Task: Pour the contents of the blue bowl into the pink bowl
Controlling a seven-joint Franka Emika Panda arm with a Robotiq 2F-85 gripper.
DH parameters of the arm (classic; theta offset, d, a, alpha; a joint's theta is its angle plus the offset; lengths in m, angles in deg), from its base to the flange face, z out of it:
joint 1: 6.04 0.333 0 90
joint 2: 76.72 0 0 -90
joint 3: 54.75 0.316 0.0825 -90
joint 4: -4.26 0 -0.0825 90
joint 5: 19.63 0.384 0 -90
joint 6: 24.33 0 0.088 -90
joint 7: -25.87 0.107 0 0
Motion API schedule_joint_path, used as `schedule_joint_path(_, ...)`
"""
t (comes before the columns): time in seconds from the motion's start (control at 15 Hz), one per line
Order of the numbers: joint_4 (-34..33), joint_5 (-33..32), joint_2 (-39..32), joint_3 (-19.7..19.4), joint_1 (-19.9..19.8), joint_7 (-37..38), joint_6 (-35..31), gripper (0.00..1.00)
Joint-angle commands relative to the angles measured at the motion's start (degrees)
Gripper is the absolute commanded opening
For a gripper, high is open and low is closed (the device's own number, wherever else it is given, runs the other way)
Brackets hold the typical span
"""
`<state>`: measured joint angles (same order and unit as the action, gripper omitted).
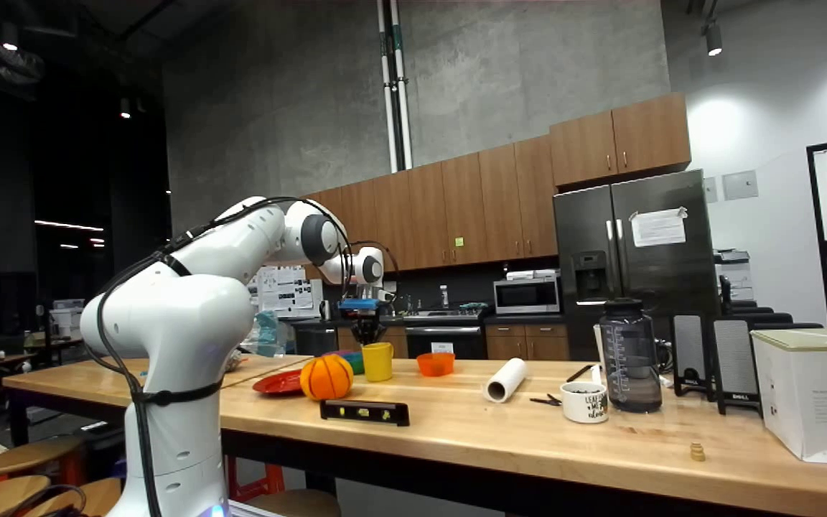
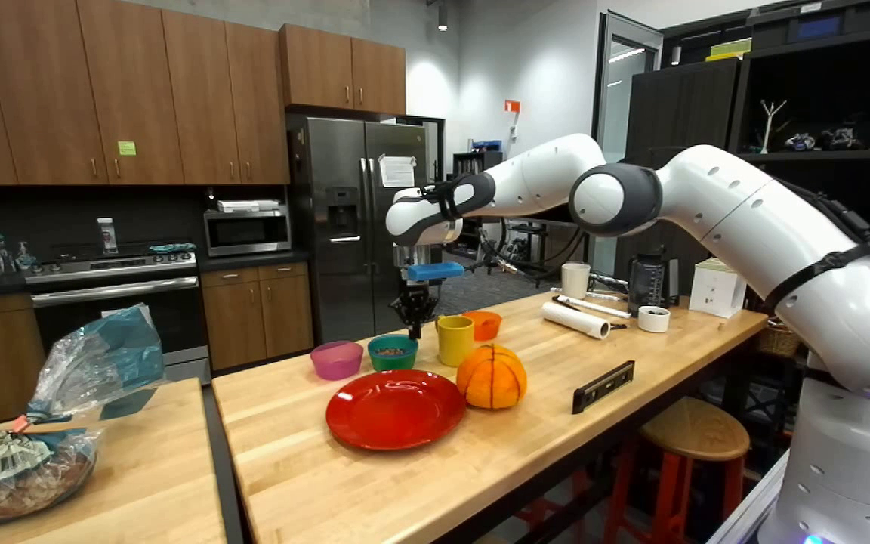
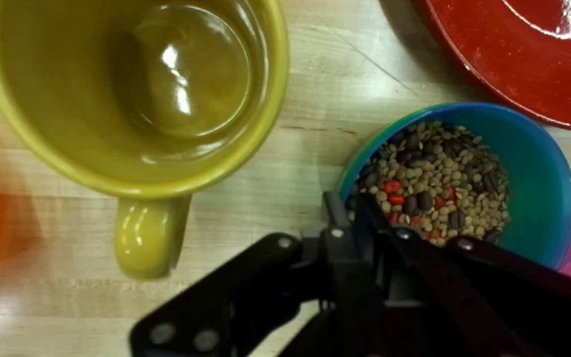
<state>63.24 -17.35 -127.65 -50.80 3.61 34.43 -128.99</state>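
The blue bowl [image 3: 538, 198] was small and round, with a blue rim and a teal inner wall. It held a mix [image 3: 446, 171] of tan, lentil-like seeds, dark beans and a few red pieces, and it stood upright on the wooden table [image 2: 291, 446]. The wrist view, from above, showed those pieces singly. In an exterior view the pink bowl [image 2: 337, 366] appeared whole, just beside the blue bowl; the wrist view caught only part of it. In an exterior view the yellow mug [image 1: 378, 362] hid part of the blue bowl. The gripper [image 3: 350, 203] was at the blue bowl's rim, on the mug's side. Its fingers [image 3: 336, 223] were close together, a slim gap between them, one outside the rim and one over the contents; whether they pinched the wall could not be told.
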Motion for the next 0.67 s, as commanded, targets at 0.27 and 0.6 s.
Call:
schedule_joint_path(0.27, -0.59, -0.04, 0.41, -0.43, 0.21, 0.67, 1.41, 0.0)
schedule_joint_path(0.6, -0.14, 1.27, 1.69, 0.43, -0.41, -0.06, 1.83, 0.0)
